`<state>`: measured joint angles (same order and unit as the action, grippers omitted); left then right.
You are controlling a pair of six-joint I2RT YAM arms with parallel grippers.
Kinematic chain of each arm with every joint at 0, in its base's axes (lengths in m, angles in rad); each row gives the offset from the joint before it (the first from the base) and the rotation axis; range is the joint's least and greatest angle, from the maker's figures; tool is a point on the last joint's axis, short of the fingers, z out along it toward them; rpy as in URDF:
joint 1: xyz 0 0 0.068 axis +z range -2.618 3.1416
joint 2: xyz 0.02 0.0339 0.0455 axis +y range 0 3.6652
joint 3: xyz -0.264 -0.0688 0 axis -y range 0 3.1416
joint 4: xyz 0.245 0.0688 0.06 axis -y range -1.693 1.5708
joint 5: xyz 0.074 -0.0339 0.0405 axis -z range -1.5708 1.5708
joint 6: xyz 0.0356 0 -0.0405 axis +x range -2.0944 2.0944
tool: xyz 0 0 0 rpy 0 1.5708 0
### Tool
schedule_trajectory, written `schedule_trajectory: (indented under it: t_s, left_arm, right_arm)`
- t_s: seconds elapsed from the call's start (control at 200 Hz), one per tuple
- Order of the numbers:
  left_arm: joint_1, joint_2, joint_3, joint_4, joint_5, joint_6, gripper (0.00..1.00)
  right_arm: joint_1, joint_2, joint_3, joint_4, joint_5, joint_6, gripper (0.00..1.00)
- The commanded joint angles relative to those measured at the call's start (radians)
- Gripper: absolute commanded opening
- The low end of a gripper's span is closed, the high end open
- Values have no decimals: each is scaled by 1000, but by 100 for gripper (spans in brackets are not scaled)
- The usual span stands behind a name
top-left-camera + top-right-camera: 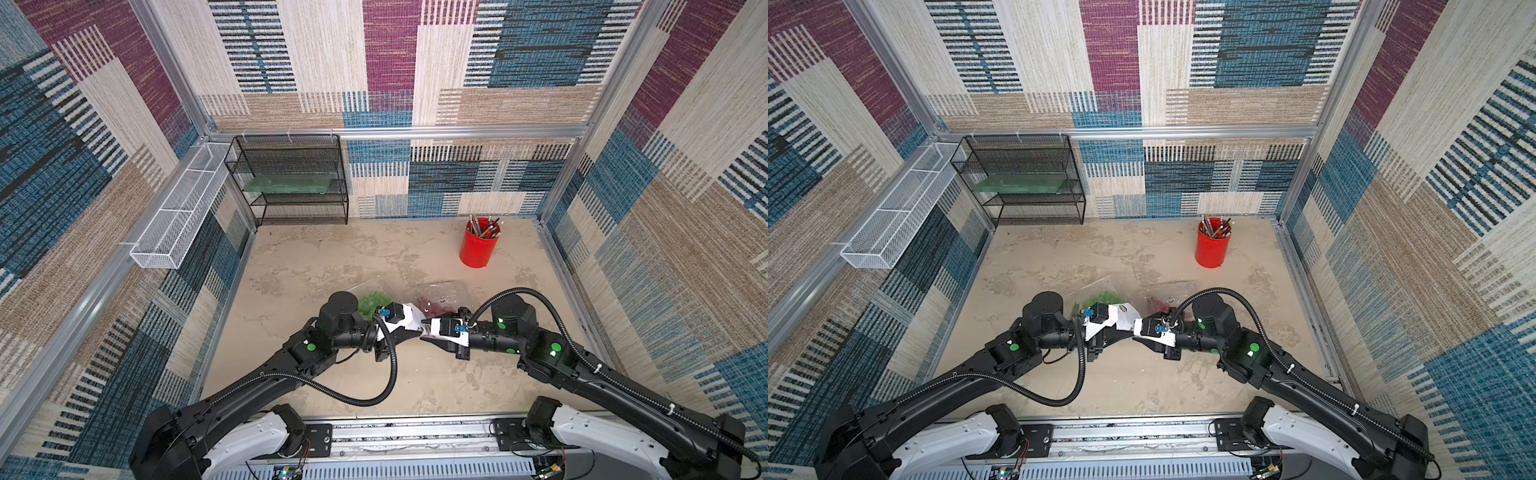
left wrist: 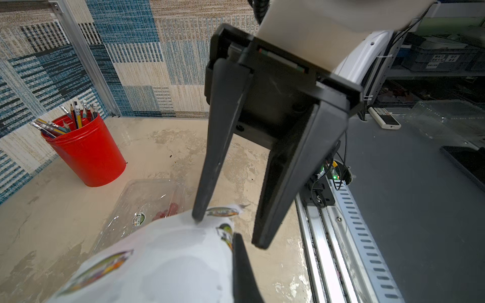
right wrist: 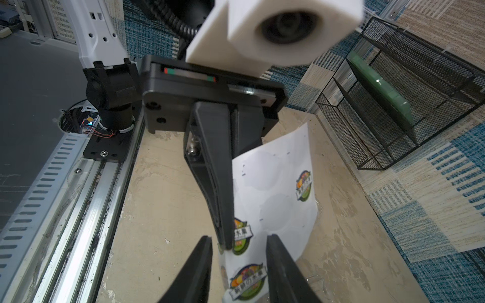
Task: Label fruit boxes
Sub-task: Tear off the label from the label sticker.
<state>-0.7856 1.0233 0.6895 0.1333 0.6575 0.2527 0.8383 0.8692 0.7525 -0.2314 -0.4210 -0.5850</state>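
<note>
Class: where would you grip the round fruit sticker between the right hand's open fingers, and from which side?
Probably the rim of the round fruit sticker, at the free edge of the white sticker sheet, coming edge-on, opposite the left hand that pinches the sheet off the table. The right hand straddles that thin edge, open.

Left punnet beside right punnet, sticker sheet before them, pencil cup behind, shelf back left
</note>
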Motion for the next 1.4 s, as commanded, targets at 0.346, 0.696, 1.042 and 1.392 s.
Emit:
schedule_trajectory:
  t_s: [0.346,0.696,1.042,1.392]
  left_arm:
    - [-9,-9,5,-46,-8,116,0]
    - [-15,-5,17,-66,-7,148,0]
    - [-23,0,24,-83,-16,182,0]
    - [-28,-1,32,-95,-42,192,0]
  right_arm:
    - [-15,-33,1,-32,-62,-2,41]
    - [-7,-11,5,-31,-77,-49,38]
    - [-7,1,1,-34,-104,-57,36]
    - [-5,6,3,-60,-127,-56,31]
